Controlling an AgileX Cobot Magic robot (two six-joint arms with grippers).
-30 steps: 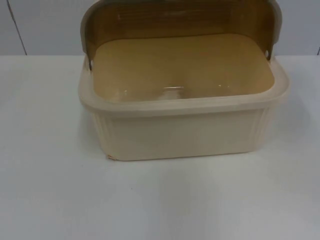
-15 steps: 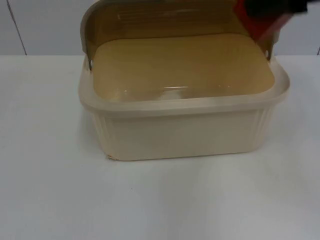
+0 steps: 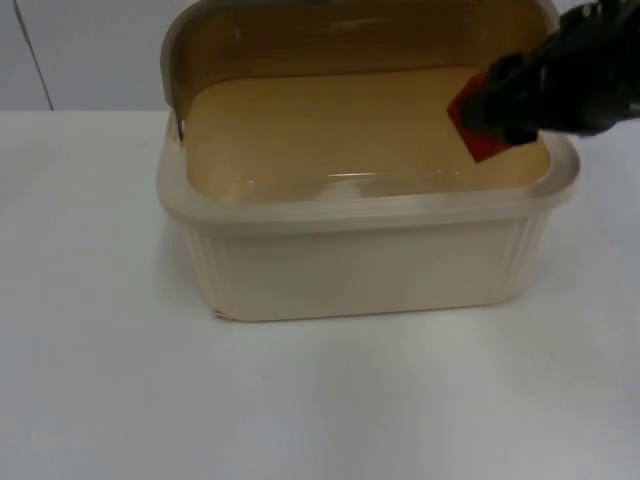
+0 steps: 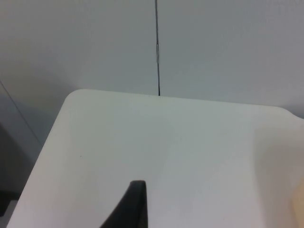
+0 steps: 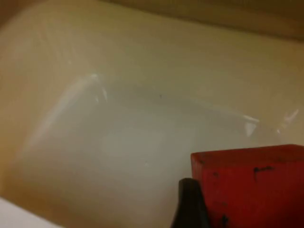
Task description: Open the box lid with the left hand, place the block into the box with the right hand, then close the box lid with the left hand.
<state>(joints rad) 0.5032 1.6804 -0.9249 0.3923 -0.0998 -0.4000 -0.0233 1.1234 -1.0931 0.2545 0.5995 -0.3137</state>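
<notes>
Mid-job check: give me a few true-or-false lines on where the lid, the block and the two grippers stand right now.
1. The box has its brown lid swung open at the back. True.
2. The red block lies on the table in front of the box. False: the right gripper holds it over the box's open interior.
3. The right wrist view looks into the cream inside of the box with the block close by. True.
4. The left gripper is gripping the lid. False: it waits over the bare white table, away from the lid.
5. The block is blue. False: it is red.
</notes>
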